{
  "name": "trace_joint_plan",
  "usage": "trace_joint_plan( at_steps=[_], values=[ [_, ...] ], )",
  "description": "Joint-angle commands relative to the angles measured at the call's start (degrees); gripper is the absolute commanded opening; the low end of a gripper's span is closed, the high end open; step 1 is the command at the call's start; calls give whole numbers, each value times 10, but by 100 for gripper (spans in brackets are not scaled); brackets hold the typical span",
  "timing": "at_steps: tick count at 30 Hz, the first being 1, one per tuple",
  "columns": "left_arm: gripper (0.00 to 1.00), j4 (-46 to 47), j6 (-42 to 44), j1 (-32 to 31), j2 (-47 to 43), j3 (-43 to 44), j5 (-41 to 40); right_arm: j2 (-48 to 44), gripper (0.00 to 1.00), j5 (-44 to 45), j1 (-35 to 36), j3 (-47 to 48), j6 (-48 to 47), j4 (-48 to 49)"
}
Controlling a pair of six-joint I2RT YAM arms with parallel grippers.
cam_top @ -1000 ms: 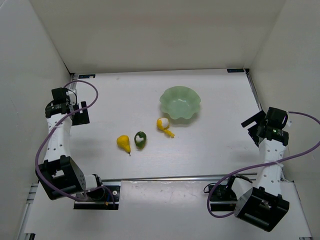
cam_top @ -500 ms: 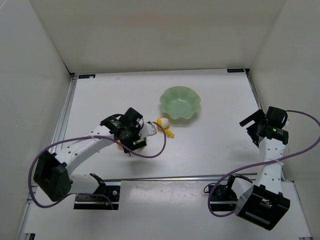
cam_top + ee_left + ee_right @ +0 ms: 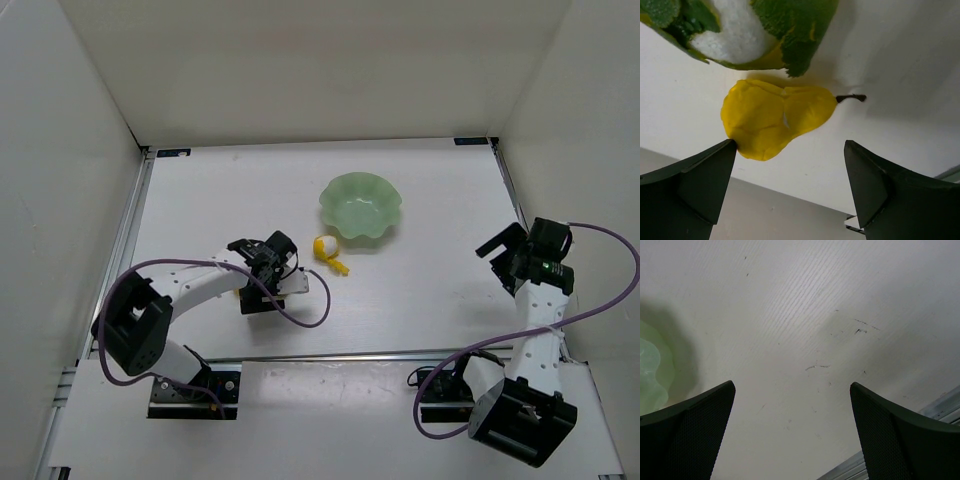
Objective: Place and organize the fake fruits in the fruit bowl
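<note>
The yellow pear point(image 3: 775, 117) lies on the table, stalk pointing right in the left wrist view. The dark green fruit with a white patch point(image 3: 755, 30) lies just beyond it. My left gripper point(image 3: 790, 145) is open and low over the pear, and its left fingertip point(image 3: 730, 147) touches the pear's wide end. In the top view the left gripper point(image 3: 262, 298) hides both of these fruits. The yellow-and-white fruit point(image 3: 326, 248) lies near the pale green fruit bowl point(image 3: 360, 205), which holds nothing. My right gripper point(image 3: 497, 262) is open and empty, right of the bowl.
White walls enclose the table on three sides. A metal rail point(image 3: 400, 355) runs along the near edge. The right wrist view shows its open gripper point(image 3: 792, 385) over bare scuffed table, with the bowl's rim point(image 3: 650, 375) at the left edge.
My left arm has swung from the far left wall to the middle and come down over the pear and the green fruit. The right arm has barely moved.
</note>
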Motion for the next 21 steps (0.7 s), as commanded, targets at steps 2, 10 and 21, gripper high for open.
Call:
trace_joint_plan(
  at_steps=[2,10,21],
  values=[
    [100,36,23,-3,10,-21,-23,9,99,-16,3,-2,-13,13],
    [100,55,11,24,60,0,4,9,99,-16,3,-7,-13,13],
    [34,26,-31,60,58,36,30,9,99,-16,3,-18,-13,13]
  ],
)
